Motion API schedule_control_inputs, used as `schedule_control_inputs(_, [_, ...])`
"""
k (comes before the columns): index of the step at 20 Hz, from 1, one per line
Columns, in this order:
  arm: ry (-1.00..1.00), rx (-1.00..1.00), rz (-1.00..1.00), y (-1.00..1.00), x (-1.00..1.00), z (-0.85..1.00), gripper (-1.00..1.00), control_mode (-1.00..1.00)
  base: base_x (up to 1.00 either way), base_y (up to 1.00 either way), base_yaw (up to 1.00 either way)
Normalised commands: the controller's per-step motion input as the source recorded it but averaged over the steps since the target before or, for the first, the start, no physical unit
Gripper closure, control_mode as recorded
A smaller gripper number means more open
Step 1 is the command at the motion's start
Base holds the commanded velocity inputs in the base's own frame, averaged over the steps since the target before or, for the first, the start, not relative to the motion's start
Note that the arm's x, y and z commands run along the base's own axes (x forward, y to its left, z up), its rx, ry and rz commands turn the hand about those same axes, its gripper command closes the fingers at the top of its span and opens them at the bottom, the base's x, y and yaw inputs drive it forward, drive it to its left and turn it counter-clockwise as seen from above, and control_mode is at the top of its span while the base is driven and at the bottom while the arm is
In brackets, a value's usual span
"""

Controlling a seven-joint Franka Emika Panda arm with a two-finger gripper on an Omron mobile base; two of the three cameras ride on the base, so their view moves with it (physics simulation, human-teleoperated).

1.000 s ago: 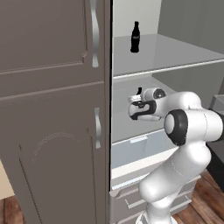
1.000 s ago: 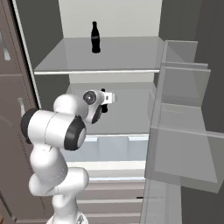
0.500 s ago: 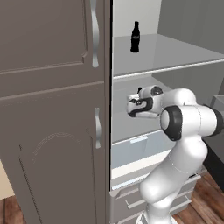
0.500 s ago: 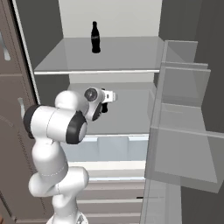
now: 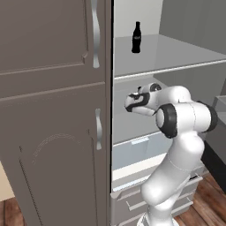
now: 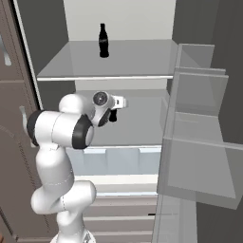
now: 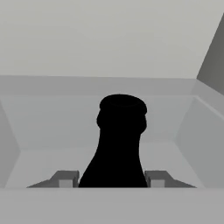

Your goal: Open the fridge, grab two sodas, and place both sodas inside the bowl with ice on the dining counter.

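The fridge (image 6: 118, 19) stands open, its white shelves in view. One soda (image 5: 136, 38) (image 6: 103, 41), a small black bottle, stands upright on the upper glass shelf. My gripper (image 6: 114, 115) (image 5: 129, 105) reaches in over the shelf below. There, in the hand view, a second soda (image 7: 121, 131) rises between the fingertips (image 7: 65, 179), which press against both of its sides. My gripper (image 7: 111, 179) is shut on this bottle near its shoulder. The bowl and the dining counter are out of view.
The open fridge door with clear bins (image 6: 199, 142) hangs at the right. A brown-grey arched-panel cabinet (image 5: 53, 88) stands close on the left. Clear drawers (image 5: 132, 150) sit under the shelf that I reach over.
The jaws have come together onto the lower soda. The hand has slid a little deeper into the fridge. The upper soda has not moved.
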Motion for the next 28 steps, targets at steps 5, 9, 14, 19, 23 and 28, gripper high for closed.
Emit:
schedule_control_inputs(5, [0.05, 0.00, 0.00, 0.00, 0.04, -0.12, 1.00, -1.00, 0.00, 0.00, 0.00])
schedule_control_inputs(9, [0.00, 0.00, 0.00, 0.00, 0.00, -0.08, 1.00, -1.00, 0.00, 0.00, 0.00])
schedule_control_inputs(14, [0.00, 0.00, 0.00, -0.01, -0.04, -0.06, 1.00, -1.00, 0.00, 0.00, 0.00])
schedule_control_inputs(19, [-0.02, 0.00, 0.00, -0.10, -0.32, -0.16, 1.00, -1.00, 0.00, 0.00, 0.00])
schedule_control_inputs(23, [-0.08, 0.01, 0.00, -0.30, -0.90, -0.07, 1.00, -1.00, 0.00, 0.00, 0.00])
schedule_control_inputs(28, [-0.03, 0.00, 0.00, -0.15, -1.00, 0.23, 1.00, -1.00, 0.00, 0.00, 0.00])
